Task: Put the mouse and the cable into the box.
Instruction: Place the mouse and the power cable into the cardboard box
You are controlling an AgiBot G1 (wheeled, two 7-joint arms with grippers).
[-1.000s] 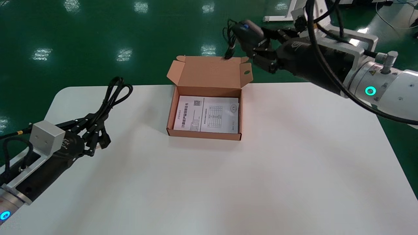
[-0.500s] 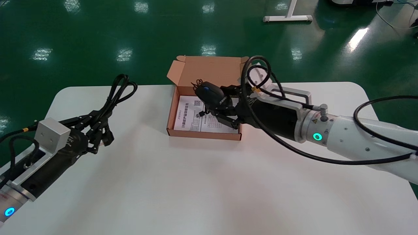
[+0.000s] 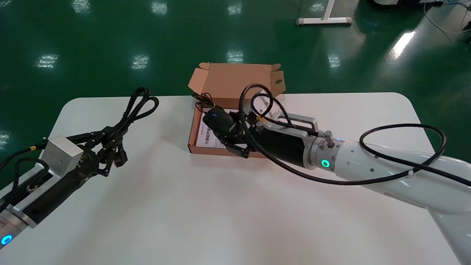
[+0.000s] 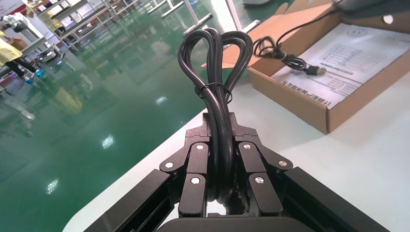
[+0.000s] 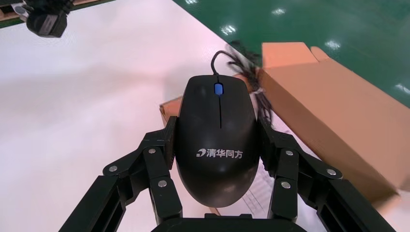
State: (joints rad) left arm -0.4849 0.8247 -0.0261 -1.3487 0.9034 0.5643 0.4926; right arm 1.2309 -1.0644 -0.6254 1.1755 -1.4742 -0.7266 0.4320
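White bench with rounded corners stands on a glossy green floor that mirrors the ceiling lights. A white stand foot shows far off to the right. At the far middle of the bench you have the brown cardboard box, its lid standing open on the far side and a printed sheet lying flat on its bottom.

Your right arm reaches in from the right, low across the bench and over the box's near right part, hiding much of the sheet. The right tool is clamped on the black mouse, one finger on each flank. The mouse is over the left half of the box; it is held clear above the sheet. Its thin cord is bunched at the box's far left corner, with the plug end on the sheet.

Near the bench's left edge, your left arm angles up from the near side. The left tool is closed around the bundled black cable, whose loops point toward the far side, well apart from the box.
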